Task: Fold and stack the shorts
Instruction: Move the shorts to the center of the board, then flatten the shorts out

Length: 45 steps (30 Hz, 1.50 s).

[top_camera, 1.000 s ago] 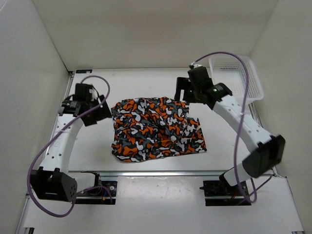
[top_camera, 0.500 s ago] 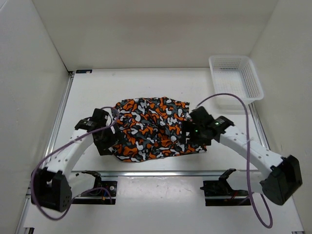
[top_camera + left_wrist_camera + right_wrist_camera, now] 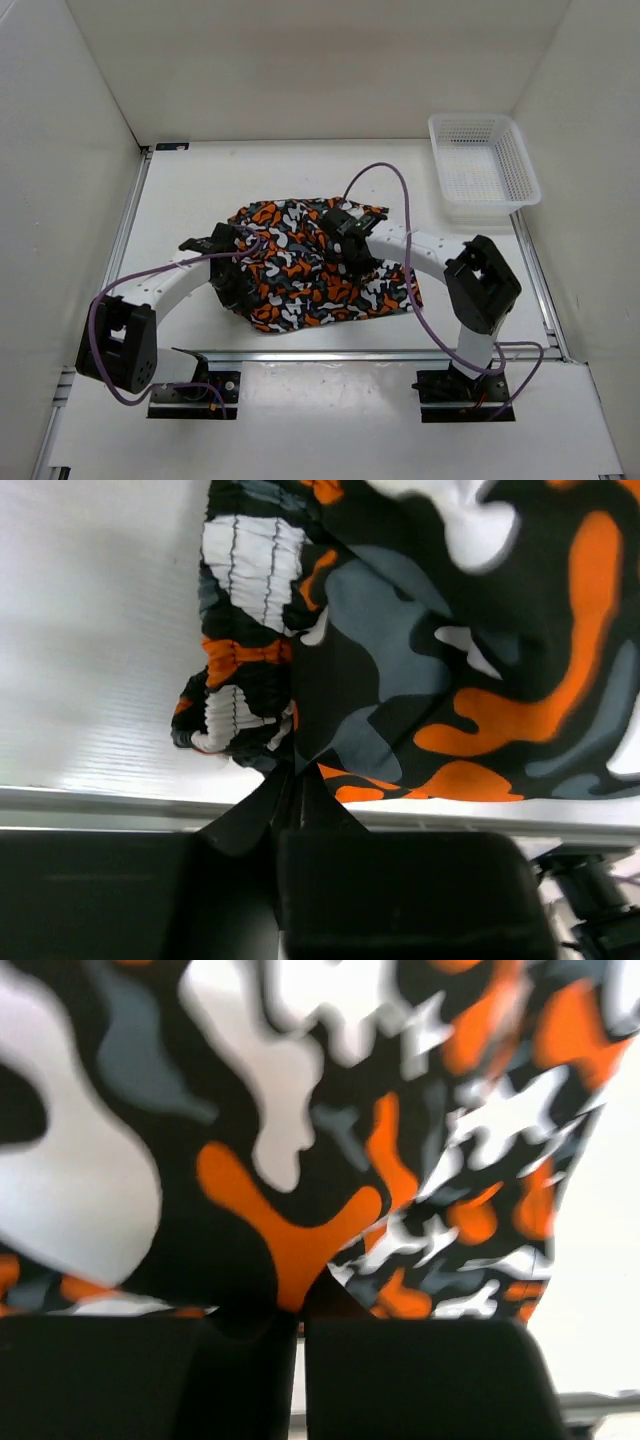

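Note:
The camouflage shorts (image 3: 305,290) lie bunched in the middle of the table, orange, white, grey and black. My left gripper (image 3: 238,285) sits low at their left edge. In the left wrist view its jaws (image 3: 292,772) are shut on a fold of the shorts (image 3: 450,660) beside the gathered waistband (image 3: 240,680). My right gripper (image 3: 345,250) is over the middle of the cloth, its arm reaching in from the right. In the right wrist view it (image 3: 300,1305) is shut on a pinch of the shorts (image 3: 280,1110), which fill nearly the whole frame.
A white mesh basket (image 3: 485,165) stands at the back right corner. Purple cables loop over both arms. Metal rails run along the table's left (image 3: 128,225) and near (image 3: 330,353) edges. White walls close in the back and sides.
Both arms came down from the far side onto the shorts and their jaws went from open to shut on the cloth. The right gripper then moved left toward the middle, bunching the fabric.

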Each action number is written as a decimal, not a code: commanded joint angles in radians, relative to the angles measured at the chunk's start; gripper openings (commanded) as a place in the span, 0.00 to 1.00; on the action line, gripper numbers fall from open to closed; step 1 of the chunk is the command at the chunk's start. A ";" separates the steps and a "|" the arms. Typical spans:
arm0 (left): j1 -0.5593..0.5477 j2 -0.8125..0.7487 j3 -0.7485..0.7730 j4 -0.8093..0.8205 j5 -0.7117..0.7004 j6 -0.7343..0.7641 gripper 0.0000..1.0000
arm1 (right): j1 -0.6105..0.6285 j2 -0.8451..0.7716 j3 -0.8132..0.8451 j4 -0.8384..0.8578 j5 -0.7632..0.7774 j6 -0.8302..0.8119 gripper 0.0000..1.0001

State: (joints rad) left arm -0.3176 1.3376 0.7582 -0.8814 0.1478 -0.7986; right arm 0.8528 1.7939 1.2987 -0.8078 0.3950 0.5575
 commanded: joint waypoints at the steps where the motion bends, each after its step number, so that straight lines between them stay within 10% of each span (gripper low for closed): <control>1: -0.005 0.011 0.097 0.029 -0.040 0.032 0.10 | -0.106 0.002 0.140 0.036 0.062 -0.071 0.00; 7: 0.005 0.149 0.314 -0.025 -0.152 0.091 0.10 | -0.320 0.158 0.468 0.056 -0.069 -0.185 0.00; 9: 0.026 0.230 0.439 -0.056 -0.186 0.130 0.10 | -0.412 0.308 0.712 0.012 -0.184 -0.185 0.63; 11: 0.038 0.299 0.566 -0.114 -0.195 0.172 0.34 | -0.472 0.405 0.900 -0.140 -0.291 -0.168 0.89; 14: 0.048 0.313 0.661 -0.168 -0.195 0.206 1.00 | -0.485 0.388 0.914 -0.145 -0.248 -0.148 0.97; 15: 0.048 0.313 0.693 -0.178 -0.195 0.219 1.00 | -0.485 0.346 0.849 -0.110 -0.196 -0.137 1.00; 21: 0.119 0.207 0.623 -0.206 -0.226 0.237 0.96 | -0.495 -0.093 0.251 0.102 -0.139 -0.110 0.91; 25: 0.189 0.157 0.473 -0.174 -0.168 0.227 0.58 | -0.495 -0.333 -0.073 0.111 -0.212 -0.070 0.74; 30: 0.255 0.137 0.268 -0.058 -0.006 0.162 0.85 | -0.495 -0.672 -0.378 0.072 -0.352 0.088 0.77; 45: 0.236 0.408 0.366 0.081 0.021 0.121 0.86 | -0.495 -1.008 -0.838 0.163 -0.561 0.482 0.85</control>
State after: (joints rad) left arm -0.0689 1.7111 1.0843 -0.8398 0.1604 -0.6628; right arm 0.3584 0.8196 0.5072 -0.7120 -0.1032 0.9180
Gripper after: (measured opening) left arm 0.864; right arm 0.853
